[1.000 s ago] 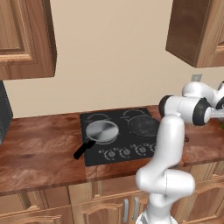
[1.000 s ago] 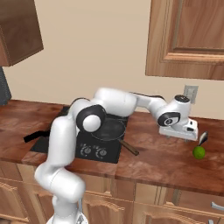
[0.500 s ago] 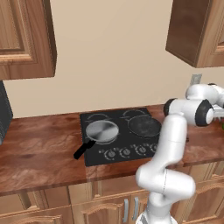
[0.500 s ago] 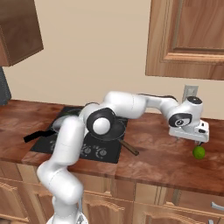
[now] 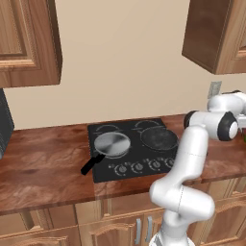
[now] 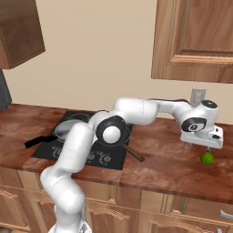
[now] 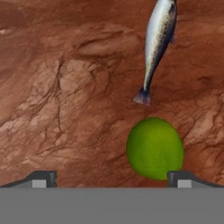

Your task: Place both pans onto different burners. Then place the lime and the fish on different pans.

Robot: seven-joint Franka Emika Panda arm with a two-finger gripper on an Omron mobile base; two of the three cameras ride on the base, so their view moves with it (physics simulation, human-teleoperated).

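Spread wide and holding nothing, the gripper (image 7: 111, 177) hangs above the wooden counter (image 6: 173, 164) at its far right end, well away from the cooktop (image 5: 132, 149). From the hand camera its two dark fingertips (image 7: 41, 178) stand far apart at the bottom of the picture, and the lime (image 7: 154, 148) lies on the counter between the two, nearer the right one (its right edge reaching over that fingertip). A silver fish (image 7: 156, 46) lies on the counter beyond the lime, its tail pointing toward the fruit and ending close to it without touching.

From the right base camera the gripper (image 6: 207, 146) sits just over the lime (image 6: 207, 158), near an outlet (image 6: 198, 96) on the wall. The arm reaches out to the right from the base, its elbow in front of the cooktop (image 6: 45, 146).

Both pans are on the cooktop. The shiny steel pan (image 5: 112, 145) rests on the near left burner with its black handle angled out over the front left corner. The dark pan (image 5: 158, 137) sits to its right on another burner, and in the right base view its handle (image 6: 134, 153) sticks out over the counter. Four knobs (image 5: 139, 167) line the front edge of the cooktop. Wooden cabinets (image 5: 29, 43) hang on the wall above.
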